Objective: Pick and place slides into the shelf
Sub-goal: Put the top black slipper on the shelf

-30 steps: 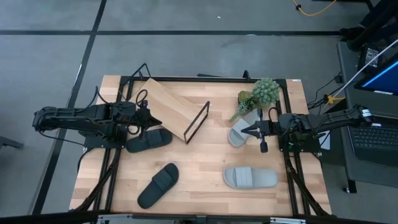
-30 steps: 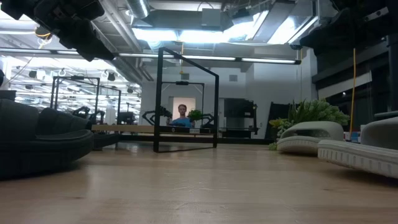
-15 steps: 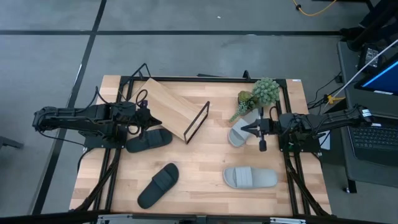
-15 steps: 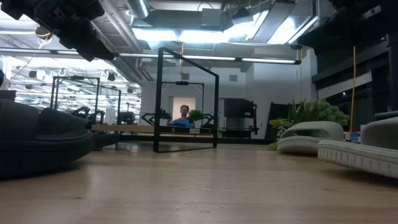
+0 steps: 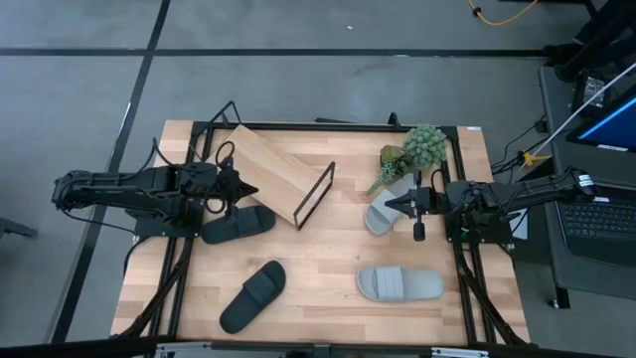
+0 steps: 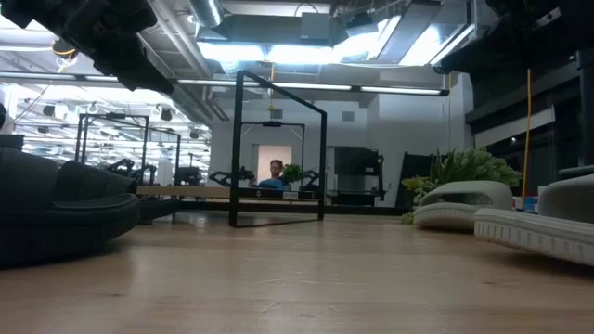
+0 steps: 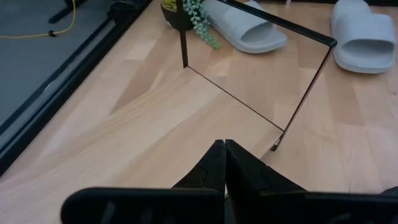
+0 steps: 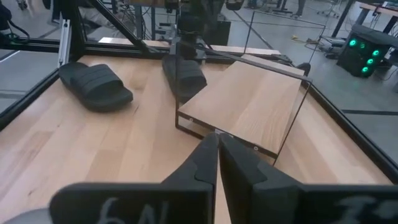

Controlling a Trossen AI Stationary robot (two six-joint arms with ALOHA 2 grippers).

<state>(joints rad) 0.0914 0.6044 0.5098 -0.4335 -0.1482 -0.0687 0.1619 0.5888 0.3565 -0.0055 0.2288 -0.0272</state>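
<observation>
Four slides lie loose; we note the closed left gripper [image 5: 241, 191] just above the nearest black slide [image 5: 238, 223], right gripper [image 5: 390, 206] closed too.

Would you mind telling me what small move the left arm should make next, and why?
Probably open the left hand and lower it onto the black slide just beside it. All four slides are on the table, none on the shelf, and the hand's fingers are pressed together, empty, in the left wrist view. The right hand is likewise shut by a grey slide.
</observation>
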